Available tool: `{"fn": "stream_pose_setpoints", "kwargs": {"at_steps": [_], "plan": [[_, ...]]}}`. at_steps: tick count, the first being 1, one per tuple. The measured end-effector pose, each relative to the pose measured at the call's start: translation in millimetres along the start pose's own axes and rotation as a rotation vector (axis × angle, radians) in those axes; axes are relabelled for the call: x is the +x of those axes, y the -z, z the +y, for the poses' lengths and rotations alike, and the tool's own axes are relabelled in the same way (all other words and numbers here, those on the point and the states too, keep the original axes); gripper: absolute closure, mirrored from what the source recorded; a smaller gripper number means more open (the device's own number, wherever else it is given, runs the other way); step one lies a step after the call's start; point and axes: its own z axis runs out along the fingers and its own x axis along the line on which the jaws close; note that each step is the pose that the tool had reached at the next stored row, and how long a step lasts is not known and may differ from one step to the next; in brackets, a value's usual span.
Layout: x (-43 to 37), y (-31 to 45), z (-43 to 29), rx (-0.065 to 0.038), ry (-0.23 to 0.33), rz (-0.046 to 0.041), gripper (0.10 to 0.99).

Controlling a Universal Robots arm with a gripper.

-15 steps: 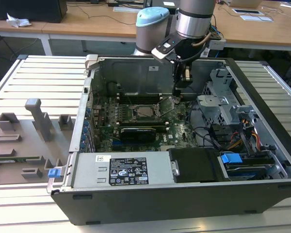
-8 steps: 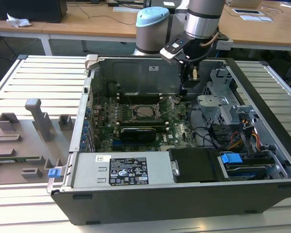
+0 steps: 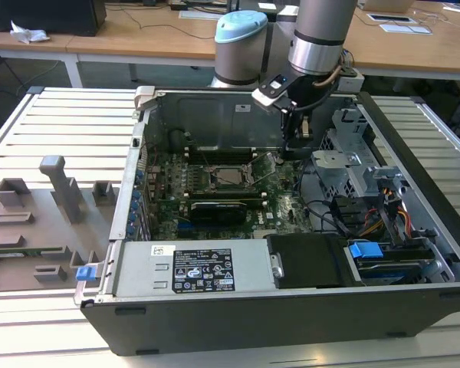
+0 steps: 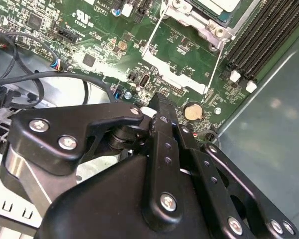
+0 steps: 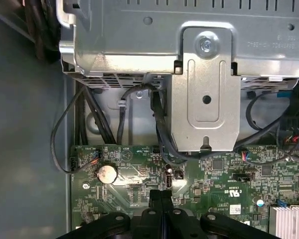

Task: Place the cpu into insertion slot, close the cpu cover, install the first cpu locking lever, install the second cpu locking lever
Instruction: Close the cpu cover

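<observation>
Black end effector [image 4: 158, 107] pinched shut on nothing visible, near the silver-rimmed square insertion slot [image 3: 230, 175]; its narrow tip should probably meet the thin wire locking lever [image 4: 217, 62] squarely, lest it slip.

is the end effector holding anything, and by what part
Nothing is held: the end effector is shut with nothing in it, over the motherboard.
</observation>
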Motion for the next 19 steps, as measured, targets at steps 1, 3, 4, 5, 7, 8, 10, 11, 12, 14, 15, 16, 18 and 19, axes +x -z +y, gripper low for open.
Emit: {"fn": "stream_pose_setpoints", "kwargs": {"at_steps": [1,3,4,5,7,8,10,11,12,14,15,16,18,19], "plan": [[0.1,-1.1,0.0,0.0,0.0,-0.0001,0.98],[0.2,-4.1,0.1,0.0,0.0,-0.0001,0.98],[0.3,-5.9,0.1,0.0,0.0,-0.0001,0.98],[0.4,-7.6,0.2,0.0,0.0,-0.0001,0.98],[0.7,-11.3,0.3,0.0,0.0,-0.0001,0.98],[0.8,-13.5,0.4,0.0,0.0,-0.0001,0.98],[1.1,-17.6,0.5,0.0,0.0,0.0,0.98],[1.2,-19.3,0.5,0.0,0.0,-0.0001,0.98],[1.2,-20.4,0.5,0.0,0.0,-0.0001,0.98],[1.4,-22.3,0.5,0.0,0.0,-0.0001,0.98],[1.4,-23.1,0.2,0.0,0.0,0.0,0.98],[1.5,-23.7,-0.7,0.0,0.0,-0.0002,0.98],[1.5,-24.3,-6.1,0.0,0.0,-0.0001,0.98],[1.5,-24.4,-9.0,0.0,0.0,-0.0001,0.98]]}}
